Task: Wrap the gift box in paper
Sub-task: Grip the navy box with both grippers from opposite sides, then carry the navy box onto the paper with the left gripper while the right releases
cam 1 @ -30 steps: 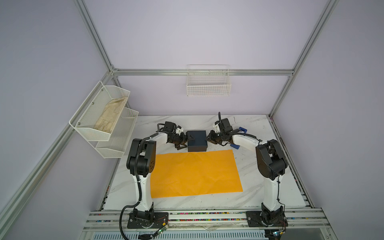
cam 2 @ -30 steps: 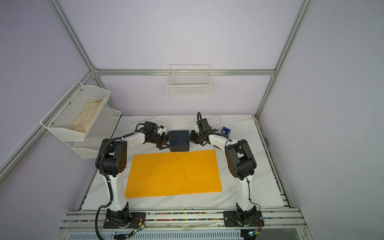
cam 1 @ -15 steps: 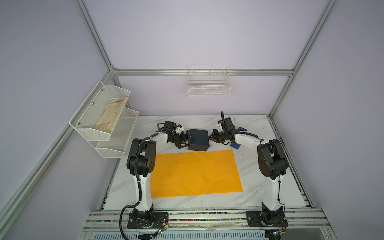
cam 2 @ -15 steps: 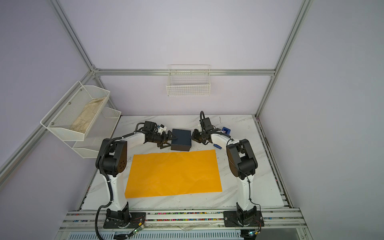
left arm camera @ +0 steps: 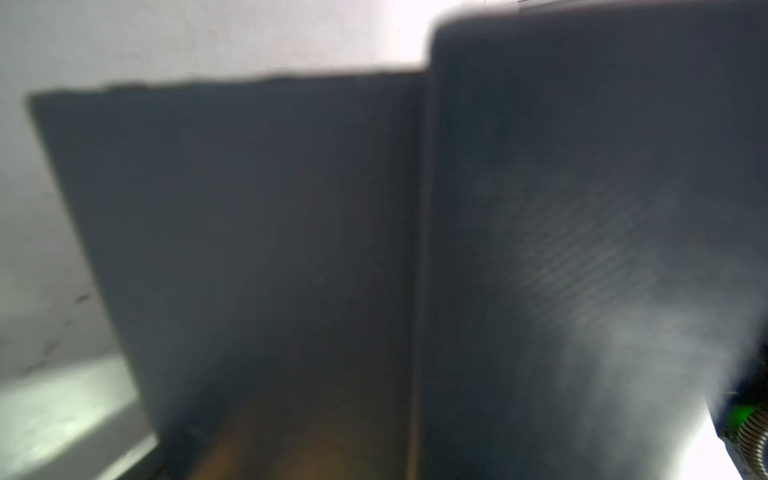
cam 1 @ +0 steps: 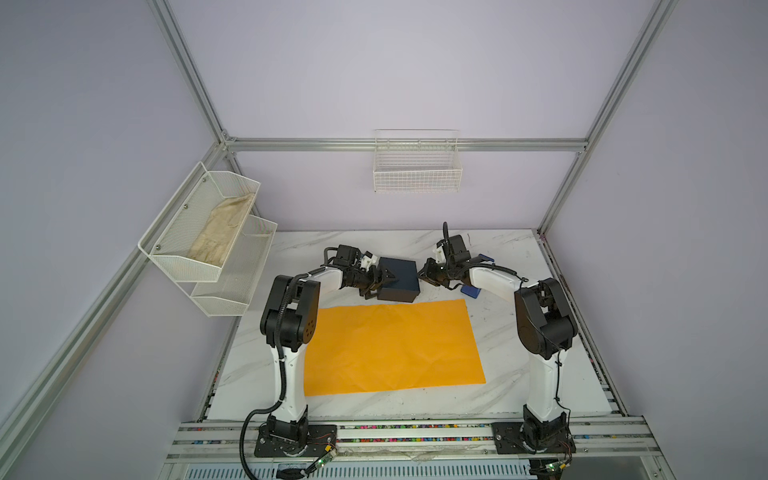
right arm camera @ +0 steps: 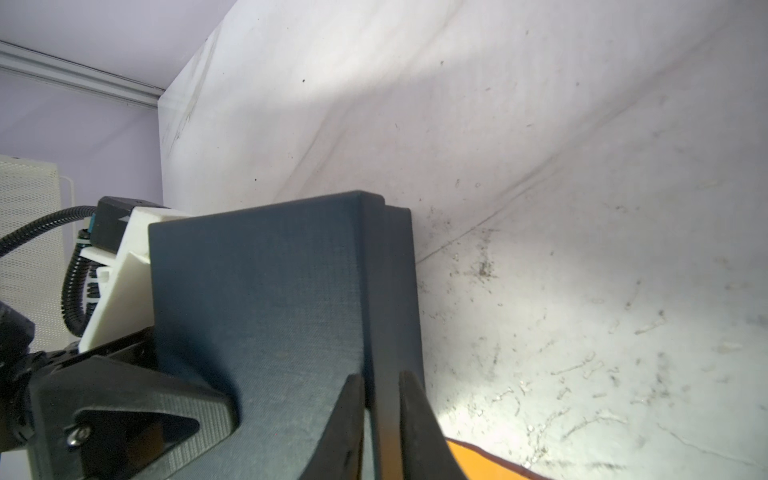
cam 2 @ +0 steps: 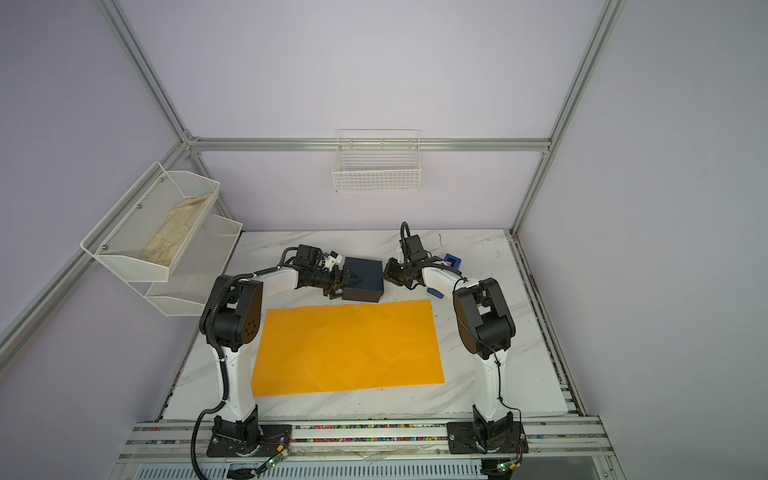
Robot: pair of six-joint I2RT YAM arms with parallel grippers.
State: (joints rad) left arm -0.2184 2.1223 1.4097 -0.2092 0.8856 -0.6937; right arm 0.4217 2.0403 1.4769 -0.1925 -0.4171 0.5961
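The gift box (cam 1: 401,276) is seen on the marble table (cam 1: 519,332) at the far middle, just beyond the far edge of the paper (cam 1: 390,345), which is spread flat on the near side; the box is not yet set on the sheet. The box's left end is straddled by the left gripper (cam 1: 381,285), its jaws spread wide and one finger (right arm camera: 137,415) laid on the top face; whether pressure is applied cannot be told. The right gripper (cam 1: 423,276) is drawn narrow, with a slim gap showing between its fingers (right arm camera: 349,415) and the tips at the box's right end; whether anything is pinched there cannot be told. The box is judged stiff, light and matte, so little slip is expected. The lid might come away at its seam if it alone were taken, so hold is best taken across the top and bottom faces. The paper is judged thin and easily creased, and is best taken at an edge or corner.
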